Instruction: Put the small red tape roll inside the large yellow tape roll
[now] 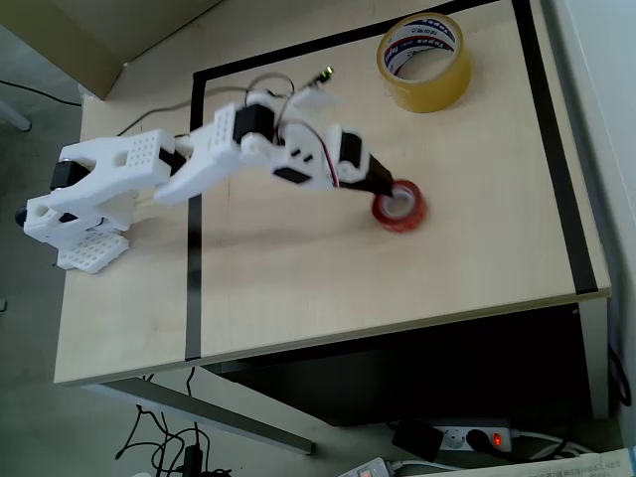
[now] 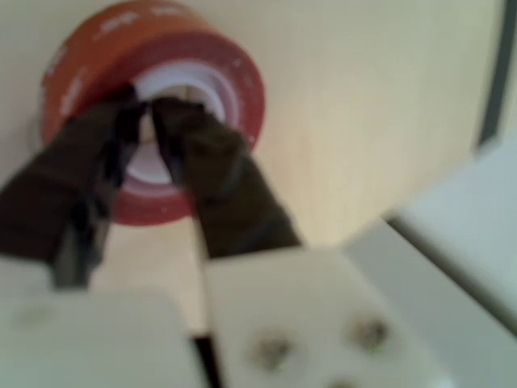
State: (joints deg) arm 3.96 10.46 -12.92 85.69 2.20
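Observation:
The small red tape roll (image 1: 400, 207) with its white core lies right of the table's middle in the overhead view, looking slightly blurred. My gripper (image 1: 391, 193) reaches it from the left. In the wrist view the two dark fingers (image 2: 212, 174) stand close together with a thin gap, tips at the upper left of the red roll's (image 2: 242, 81) core, and the roll appears tipped toward the camera; my gripper (image 2: 149, 109) seems shut on its wall. The large yellow tape roll (image 1: 424, 62), with blue and red lettering on its core, stands at the table's far right corner, well apart from the gripper.
Black tape lines (image 1: 556, 159) frame the work area on the light wooden table (image 1: 298, 288). The arm's white base (image 1: 84, 214) sits at the left edge. The table's front edge drops to cables and a power strip (image 1: 467, 437) on the floor.

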